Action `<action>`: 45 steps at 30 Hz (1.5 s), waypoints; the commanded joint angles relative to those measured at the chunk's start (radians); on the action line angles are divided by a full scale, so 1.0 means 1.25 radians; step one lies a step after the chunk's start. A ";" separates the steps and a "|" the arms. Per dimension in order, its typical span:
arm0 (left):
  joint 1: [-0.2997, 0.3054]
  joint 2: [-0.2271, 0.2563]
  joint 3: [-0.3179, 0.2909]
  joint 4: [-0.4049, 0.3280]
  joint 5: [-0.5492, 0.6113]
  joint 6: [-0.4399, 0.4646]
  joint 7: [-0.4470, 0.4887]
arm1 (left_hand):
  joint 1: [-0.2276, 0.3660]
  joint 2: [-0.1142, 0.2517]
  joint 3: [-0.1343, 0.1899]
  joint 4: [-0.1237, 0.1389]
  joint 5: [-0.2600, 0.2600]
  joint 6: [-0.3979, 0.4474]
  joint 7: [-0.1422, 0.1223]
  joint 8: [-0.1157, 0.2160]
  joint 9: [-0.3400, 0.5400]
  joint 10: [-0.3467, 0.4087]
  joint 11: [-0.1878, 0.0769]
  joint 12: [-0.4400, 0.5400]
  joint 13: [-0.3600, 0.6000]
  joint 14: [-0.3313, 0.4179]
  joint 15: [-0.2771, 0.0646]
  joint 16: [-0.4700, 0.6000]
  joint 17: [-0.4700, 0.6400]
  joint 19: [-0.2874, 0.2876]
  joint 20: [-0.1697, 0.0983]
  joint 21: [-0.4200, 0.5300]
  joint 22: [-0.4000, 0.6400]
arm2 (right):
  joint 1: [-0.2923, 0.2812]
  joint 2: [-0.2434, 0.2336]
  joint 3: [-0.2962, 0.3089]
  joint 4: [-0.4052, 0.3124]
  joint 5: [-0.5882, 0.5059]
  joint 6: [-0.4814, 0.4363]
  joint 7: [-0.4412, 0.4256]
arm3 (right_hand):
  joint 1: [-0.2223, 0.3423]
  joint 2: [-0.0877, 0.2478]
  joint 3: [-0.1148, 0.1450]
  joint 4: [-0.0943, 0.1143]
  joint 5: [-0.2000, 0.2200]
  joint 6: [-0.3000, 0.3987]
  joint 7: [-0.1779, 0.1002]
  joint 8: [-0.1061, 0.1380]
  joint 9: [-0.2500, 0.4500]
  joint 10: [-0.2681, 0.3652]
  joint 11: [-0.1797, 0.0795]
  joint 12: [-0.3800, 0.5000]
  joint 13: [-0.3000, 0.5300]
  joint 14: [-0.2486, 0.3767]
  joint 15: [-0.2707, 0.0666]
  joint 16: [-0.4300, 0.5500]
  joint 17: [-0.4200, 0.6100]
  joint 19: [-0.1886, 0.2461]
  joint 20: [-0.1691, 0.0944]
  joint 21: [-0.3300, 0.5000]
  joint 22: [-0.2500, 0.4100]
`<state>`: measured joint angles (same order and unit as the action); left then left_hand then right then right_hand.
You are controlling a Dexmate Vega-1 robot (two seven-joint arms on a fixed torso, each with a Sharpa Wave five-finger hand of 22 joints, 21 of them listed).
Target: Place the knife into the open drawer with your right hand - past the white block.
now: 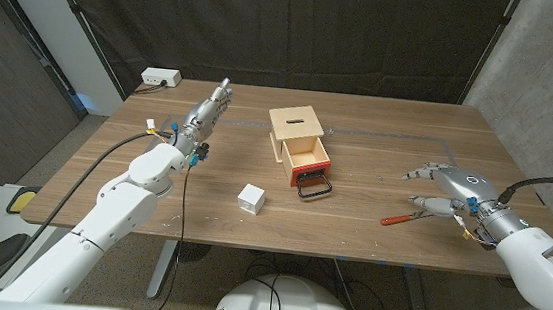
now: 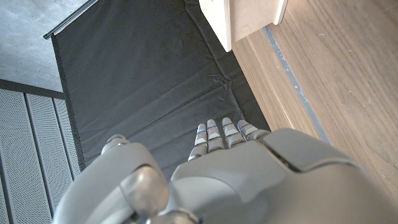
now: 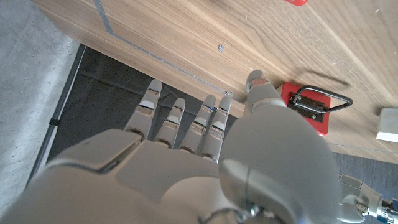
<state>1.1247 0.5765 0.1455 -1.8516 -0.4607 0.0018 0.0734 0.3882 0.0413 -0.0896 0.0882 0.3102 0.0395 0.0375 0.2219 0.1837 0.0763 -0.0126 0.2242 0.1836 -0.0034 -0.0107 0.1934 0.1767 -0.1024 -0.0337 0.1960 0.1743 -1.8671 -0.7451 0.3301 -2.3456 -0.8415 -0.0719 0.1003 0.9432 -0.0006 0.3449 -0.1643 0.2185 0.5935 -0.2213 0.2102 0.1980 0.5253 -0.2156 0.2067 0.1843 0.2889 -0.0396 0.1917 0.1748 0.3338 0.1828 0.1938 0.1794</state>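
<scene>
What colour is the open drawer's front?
Red, with a black handle; the head view shows the drawer best.

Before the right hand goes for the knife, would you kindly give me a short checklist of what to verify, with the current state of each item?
1. Drawer open: ok, its red front and black handle stand pulled out of the wooden box.
2. Knife within reach: ok, it lies on the table just beside the right hand.
3. Right hand free: ok, fingers spread and holding nothing.
4. White block out of the way: ok, it sits left of the drawer, off the straight line from the knife.
5. Left hand clear of the drawer: ok, apart from the box.
6. Drawer empty: ok, nothing in it.
</scene>
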 commanded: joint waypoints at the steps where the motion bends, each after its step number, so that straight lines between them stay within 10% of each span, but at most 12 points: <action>1: -0.002 0.002 -0.007 0.005 -0.004 -0.003 -0.001 | 0.008 -0.002 -0.007 0.002 -0.003 0.009 -0.001 0.002 0.002 0.004 0.001 0.001 0.002 0.003 -0.002 0.002 0.003 -0.006 -0.029 0.000 0.004 | 0.037 -0.042 -0.028 0.033 -0.008 -0.001 0.053 | 0.014 0.003 0.005 0.004 0.004 0.017 -0.002 0.002 0.002 0.025 -0.001 0.008 0.004 0.028 -0.061 0.009 0.003 0.023 -0.026 0.013 0.004; 45: -0.052 -0.001 0.013 0.058 -0.013 -0.008 -0.029 | 0.011 0.002 -0.012 0.003 -0.008 0.009 -0.004 -0.006 0.002 0.002 -0.001 -0.006 0.002 -0.001 -0.001 -0.003 0.003 -0.016 -0.025 -0.001 0.005 | 0.027 -0.078 -0.085 0.044 -0.035 -0.111 0.059 | 0.053 0.005 -0.006 0.004 0.004 0.038 -0.002 0.002 0.003 0.059 -0.001 0.011 0.003 0.038 -0.081 0.003 0.005 0.019 -0.048 0.009 0.006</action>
<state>1.0680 0.5743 0.1592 -1.7797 -0.4781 -0.0059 0.0364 0.4054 0.0377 -0.0978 0.0882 0.3018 0.0447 0.0322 0.2180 0.1837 0.0762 -0.0126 0.2163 0.1836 -0.0036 -0.0106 0.1934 0.1769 -0.1096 -0.0336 0.1961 0.1743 -1.8306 -0.8325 0.2406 -2.3098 -0.8789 -0.1942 0.1971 0.9996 0.0032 0.3437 -0.1573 0.2177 0.6360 -0.2250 0.2150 0.1977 0.5953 -0.2148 0.2192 0.1860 0.3361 -0.0375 0.1968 0.1795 0.3582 0.1265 0.2077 0.1840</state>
